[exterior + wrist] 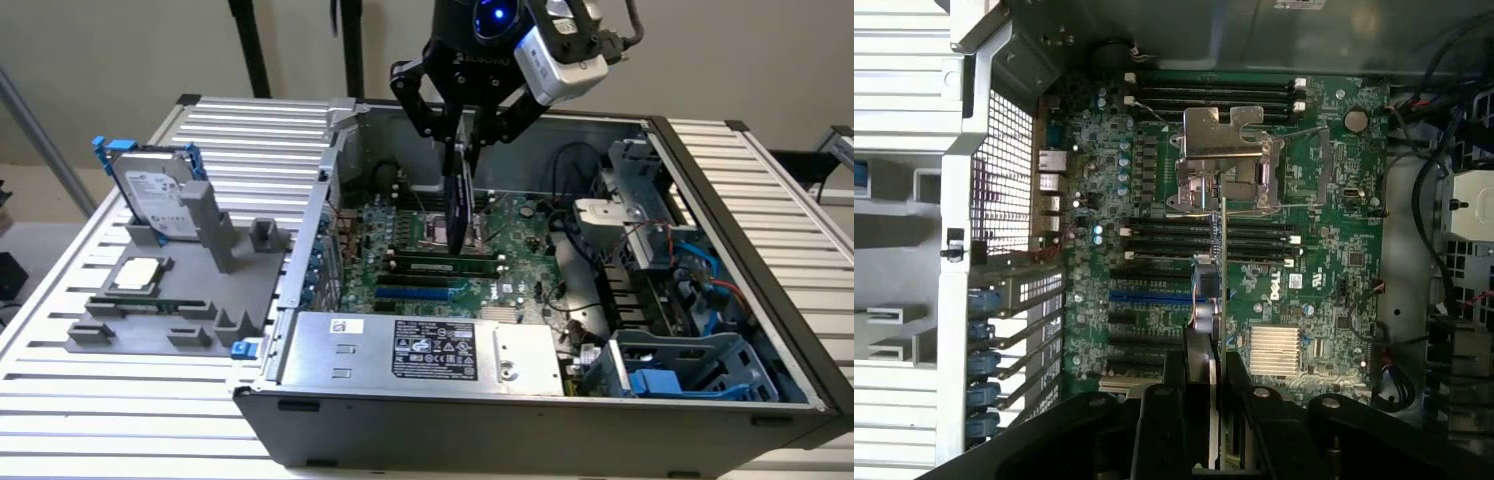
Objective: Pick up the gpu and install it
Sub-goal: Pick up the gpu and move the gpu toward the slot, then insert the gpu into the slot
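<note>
Now my gripper (463,132) clamps the gpu (458,195) edge-down over the motherboard (514,225), so its connector faces the slots.

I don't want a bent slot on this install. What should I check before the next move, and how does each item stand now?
1. Grip: the gripper is shut on the gpu: ok.
2. Card hangs upright, edge-on in the exterior view: ok.
3. Card is over the motherboard, inside the open case: ok.
4. Blue slot is empty: ok.
5. Card's edge lined up with a slot: cannot tell.
6. Black cables stand apart from the card: ok.
</note>
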Controlling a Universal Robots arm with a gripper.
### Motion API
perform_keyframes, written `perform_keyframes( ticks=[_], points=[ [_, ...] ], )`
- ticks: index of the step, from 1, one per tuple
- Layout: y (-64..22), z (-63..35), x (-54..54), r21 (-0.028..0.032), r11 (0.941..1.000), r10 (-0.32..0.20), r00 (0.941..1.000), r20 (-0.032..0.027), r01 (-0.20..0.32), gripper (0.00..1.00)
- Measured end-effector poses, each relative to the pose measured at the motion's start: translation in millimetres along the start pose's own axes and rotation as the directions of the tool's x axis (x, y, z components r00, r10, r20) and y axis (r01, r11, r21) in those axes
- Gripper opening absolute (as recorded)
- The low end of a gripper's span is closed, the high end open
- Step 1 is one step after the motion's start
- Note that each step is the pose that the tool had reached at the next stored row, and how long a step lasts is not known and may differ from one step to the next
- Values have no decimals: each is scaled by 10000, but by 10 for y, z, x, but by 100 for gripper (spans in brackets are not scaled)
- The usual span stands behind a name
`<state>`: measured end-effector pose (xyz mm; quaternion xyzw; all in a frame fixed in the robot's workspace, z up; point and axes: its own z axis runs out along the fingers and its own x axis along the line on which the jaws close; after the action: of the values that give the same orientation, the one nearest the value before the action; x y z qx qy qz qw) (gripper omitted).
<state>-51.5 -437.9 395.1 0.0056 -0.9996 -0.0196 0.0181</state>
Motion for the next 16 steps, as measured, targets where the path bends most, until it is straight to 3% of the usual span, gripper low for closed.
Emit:
perform_keyframes(
  ticks=[14,16],
  points=[
    [0,0,0,1,10000,-17,10000,0,17,27],
    [0,2,0,10,9995,-312,9995,-11,312,27]
  ],
)
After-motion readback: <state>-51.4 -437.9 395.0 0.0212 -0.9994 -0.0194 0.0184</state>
